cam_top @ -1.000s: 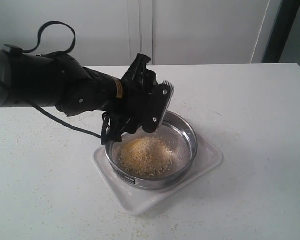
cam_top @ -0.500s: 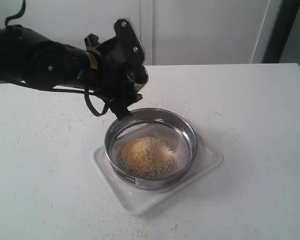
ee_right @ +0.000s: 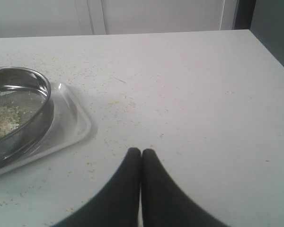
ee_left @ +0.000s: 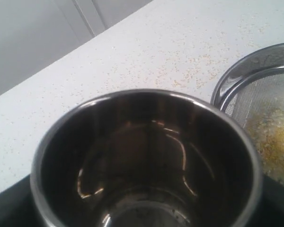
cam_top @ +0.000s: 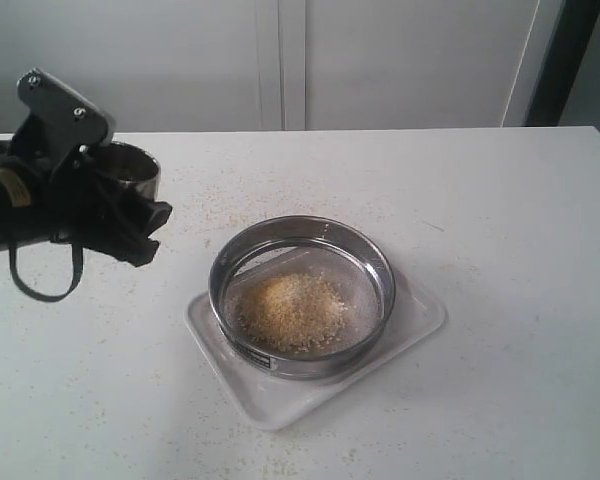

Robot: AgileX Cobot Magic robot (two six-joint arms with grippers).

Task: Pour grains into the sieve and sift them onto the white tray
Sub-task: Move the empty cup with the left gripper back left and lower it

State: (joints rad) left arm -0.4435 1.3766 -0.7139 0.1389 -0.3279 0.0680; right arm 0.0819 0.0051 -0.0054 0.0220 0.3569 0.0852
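Note:
The sieve [cam_top: 283, 362], a wide steel ring with a mesh bottom, sits on the white tray [cam_top: 412, 322] at mid-table. A heap of yellow-orange and pale grains [cam_top: 292, 308] lies on its mesh. My left gripper [cam_top: 115, 182] hovers to the left of the sieve, shut on a small shiny steel cup [cam_top: 132, 164] held upright. In the left wrist view the cup [ee_left: 146, 156] looks empty, with the sieve [ee_left: 248, 73] and grains [ee_left: 274, 137] beside it. My right gripper [ee_right: 141, 151] is shut on nothing, well above the table to the right of the tray [ee_right: 75, 118] and sieve [ee_right: 20, 75].
Stray grains are scattered over the white table [cam_top: 500, 200], mostly around the tray and behind the sieve. White cabinet doors [cam_top: 380, 60] stand behind the table's far edge. The right arm does not show in the exterior view.
The left arm has swung the cup away from above the sieve to the left and turned it from tipped to upright. The grain heap and the right gripper have not moved.

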